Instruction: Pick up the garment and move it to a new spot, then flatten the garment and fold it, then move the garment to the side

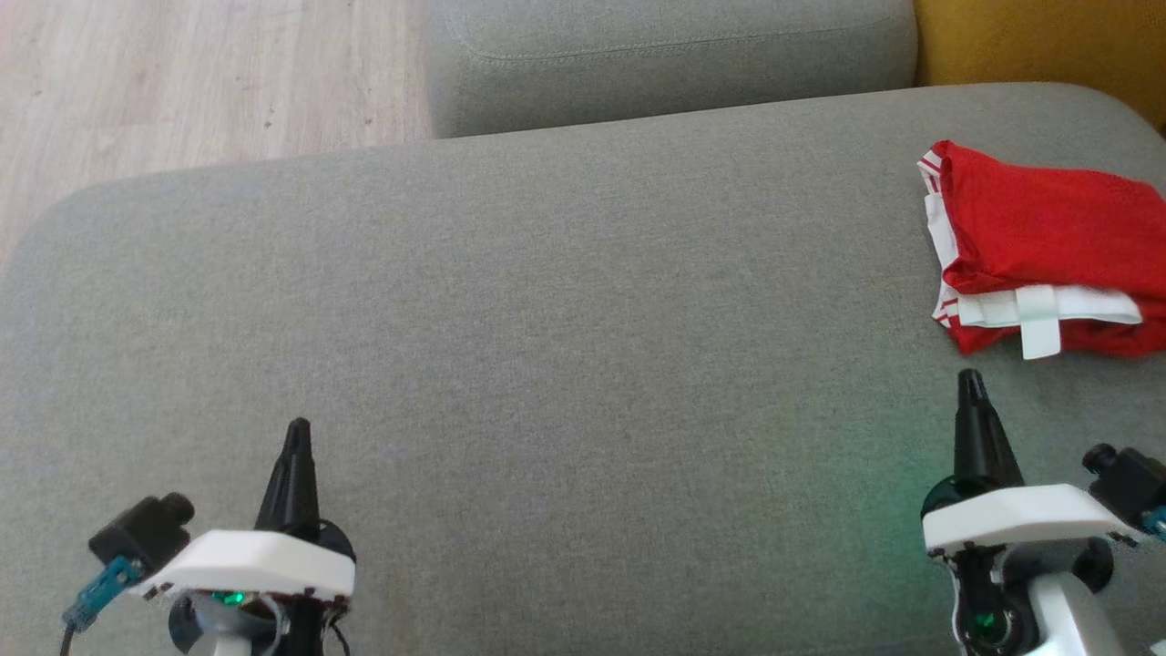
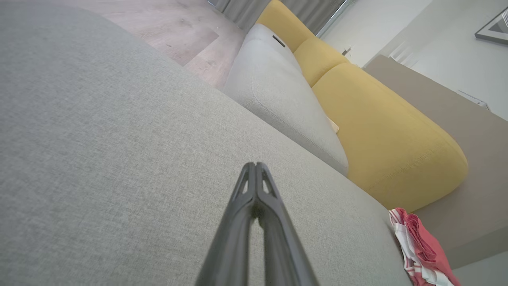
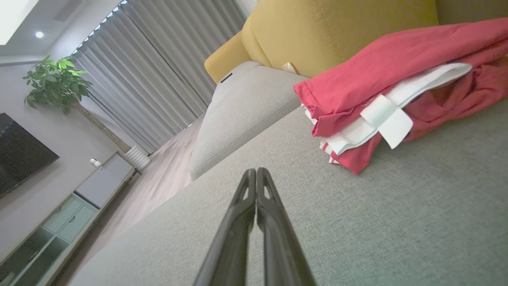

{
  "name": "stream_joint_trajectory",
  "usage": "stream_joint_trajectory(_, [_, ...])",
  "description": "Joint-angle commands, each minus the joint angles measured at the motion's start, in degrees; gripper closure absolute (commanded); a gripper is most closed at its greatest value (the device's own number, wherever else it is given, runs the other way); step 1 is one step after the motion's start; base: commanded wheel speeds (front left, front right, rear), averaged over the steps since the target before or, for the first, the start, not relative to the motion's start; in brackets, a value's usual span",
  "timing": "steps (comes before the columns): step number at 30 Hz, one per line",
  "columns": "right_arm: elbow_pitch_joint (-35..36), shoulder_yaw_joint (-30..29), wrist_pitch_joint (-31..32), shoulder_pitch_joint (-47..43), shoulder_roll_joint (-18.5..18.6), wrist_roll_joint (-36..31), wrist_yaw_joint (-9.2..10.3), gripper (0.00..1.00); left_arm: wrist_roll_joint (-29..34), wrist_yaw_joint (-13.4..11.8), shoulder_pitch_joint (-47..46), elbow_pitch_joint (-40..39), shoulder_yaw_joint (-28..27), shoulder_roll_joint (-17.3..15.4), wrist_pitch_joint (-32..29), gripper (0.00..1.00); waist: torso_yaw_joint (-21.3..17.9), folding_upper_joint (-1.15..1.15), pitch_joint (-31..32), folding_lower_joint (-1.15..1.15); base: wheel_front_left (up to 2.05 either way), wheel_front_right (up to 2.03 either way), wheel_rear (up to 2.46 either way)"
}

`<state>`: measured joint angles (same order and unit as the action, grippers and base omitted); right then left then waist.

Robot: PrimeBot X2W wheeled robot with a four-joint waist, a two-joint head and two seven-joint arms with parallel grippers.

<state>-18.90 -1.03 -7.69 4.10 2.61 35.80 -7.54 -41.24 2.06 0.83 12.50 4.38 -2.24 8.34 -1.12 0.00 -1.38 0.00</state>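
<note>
Folded red garment (image 1: 1048, 228) on grey cushion (image 1: 547, 319); left gripper (image 1: 298, 430) and right gripper (image 1: 970, 381) pressed together, empty.

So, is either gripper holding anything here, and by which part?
Nothing is held. The left gripper and right gripper are shut and empty; the folded red garment lies untouched on the grey cushion.

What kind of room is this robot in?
Probably a living room at home: there's a big grey sofa with yellow cushions, a leafy plant, and what looks like a dark TV screen.
</note>
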Motion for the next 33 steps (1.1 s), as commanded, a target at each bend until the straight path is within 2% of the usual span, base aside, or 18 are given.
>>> stream_joint_trajectory(1, [2.3,-0.2,0.5,2.3,0.2,1.9,0.02,1.0,-1.6,0.5,-3.1,-1.7,-1.6,-0.5,-0.5,1.0,0.0,0.0,0.0,0.0,0.0,0.0,0.0])
stream_joint_trajectory(33, [3.3,-2.2,5.8,2.2,0.2,22.9,0.03,1.0,-20.8,2.4,-4.6,-0.4,-5.0,-0.7,-5.9,1.0,0.4,0.0,0.5,0.0,0.0,0.0,0.0])
